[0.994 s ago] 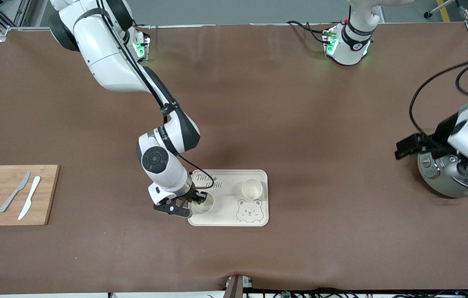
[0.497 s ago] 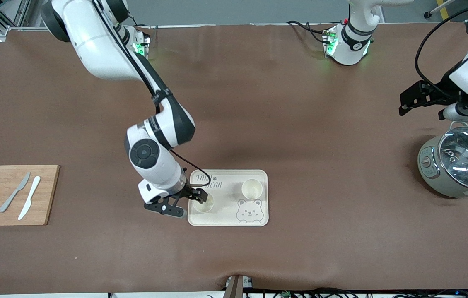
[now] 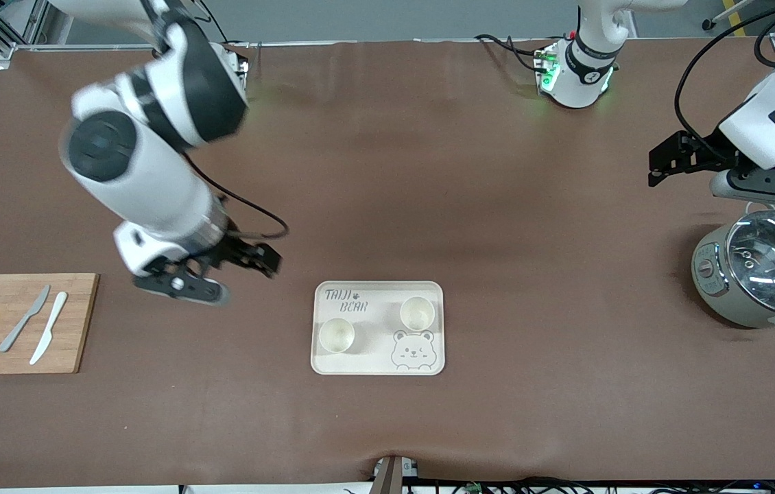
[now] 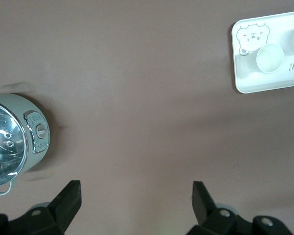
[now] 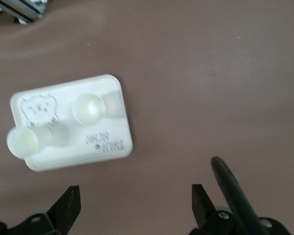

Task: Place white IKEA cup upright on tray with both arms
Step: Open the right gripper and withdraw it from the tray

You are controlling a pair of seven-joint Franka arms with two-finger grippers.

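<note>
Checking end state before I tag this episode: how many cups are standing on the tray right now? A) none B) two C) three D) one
B: two cups stand upright on the tray, one below the lettering and one above the bear face, and both the right pincer and left pincer are open and hold nothing.

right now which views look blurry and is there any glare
Front view: the right arm and its claw are smeared by motion blur, while the tray stays crisp; bright glare sits on the pot's glass lid. Right wrist view: the tray and its two cups look soft. Left wrist view: fairly sharp, with reflections on the pot lid.
</note>
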